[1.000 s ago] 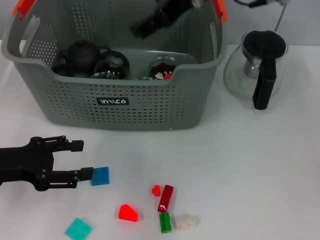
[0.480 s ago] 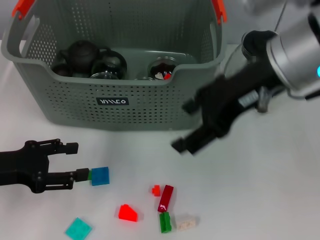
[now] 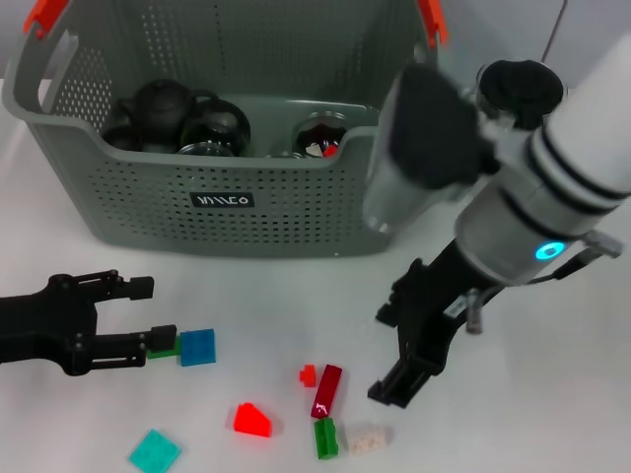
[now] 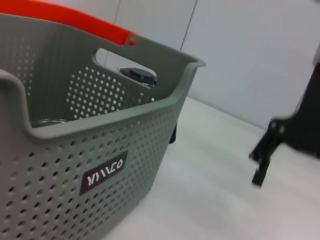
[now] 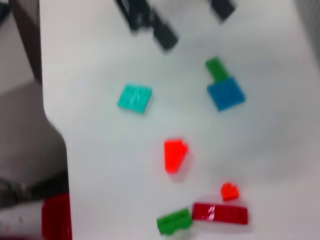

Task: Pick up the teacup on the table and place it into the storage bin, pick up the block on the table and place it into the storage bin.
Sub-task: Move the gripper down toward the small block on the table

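At the left edge of the tabletop the left gripper lies low over the surface, jaws spread and holding nothing, its lower finger tip raised clear of a small green piece that abuts the blue block. That block is small, hard plastic, light and stiff, likely a little slick, so a pinch across two flat opposite sides should hold it. Nearer the front edge lie a teal block and a bright red block, then a cluster of a tiny red piece, a dark red bar, a green block and a pale block. The storage bin stands toward the back, with dark teaware already inside; no teacup shows loose on the tabletop. To the right, the right gripper hangs just above the cluster, empty, jaws apart.
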Controlling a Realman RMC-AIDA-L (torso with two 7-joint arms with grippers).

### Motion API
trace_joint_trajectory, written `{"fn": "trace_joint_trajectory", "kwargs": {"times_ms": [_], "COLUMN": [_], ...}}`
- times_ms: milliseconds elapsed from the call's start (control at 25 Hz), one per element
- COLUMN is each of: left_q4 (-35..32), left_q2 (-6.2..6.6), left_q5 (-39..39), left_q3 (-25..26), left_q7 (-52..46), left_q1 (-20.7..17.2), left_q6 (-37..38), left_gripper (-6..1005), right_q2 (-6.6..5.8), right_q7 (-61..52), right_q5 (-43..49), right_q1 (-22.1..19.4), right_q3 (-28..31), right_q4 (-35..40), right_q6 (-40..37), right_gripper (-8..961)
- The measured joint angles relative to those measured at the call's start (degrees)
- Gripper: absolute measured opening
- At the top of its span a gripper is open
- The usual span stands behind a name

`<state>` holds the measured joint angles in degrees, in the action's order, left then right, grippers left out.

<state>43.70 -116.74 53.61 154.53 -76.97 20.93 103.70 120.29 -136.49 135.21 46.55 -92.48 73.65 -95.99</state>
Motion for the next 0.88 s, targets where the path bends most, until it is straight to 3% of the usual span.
{"fn": "trace_joint_trajectory", "kwargs": {"times_ms": [160,440,880], "left_q4": [-0.1,-0.2,-0.4], "left_q2": [-0.06,-0.29,-0.43], "left_q5": [0.0,0.0,0.0], "left_q3": [0.5,1.1,1.0], "left_q7": [-0.1,-0.2,-0.2], "left_q1": [0.1,-0.3,-0.5], "left_q6": [0.0,-0.1,0.0], "left_gripper": [799,799,798], "right_q2": [0.12,0.44,0.65], "right_q7": [0.5,0.0,0.5], "right_q5": [0.4,0.4,0.4], "right_q1": [2.4,4.6,4.7], "right_q3": [-6.1,-16.2,-25.3], "right_q4": [-4.7,-6.1,-5.8], "right_q6": [3.0,5.7,12.2], "right_gripper": [937,936,935]}}
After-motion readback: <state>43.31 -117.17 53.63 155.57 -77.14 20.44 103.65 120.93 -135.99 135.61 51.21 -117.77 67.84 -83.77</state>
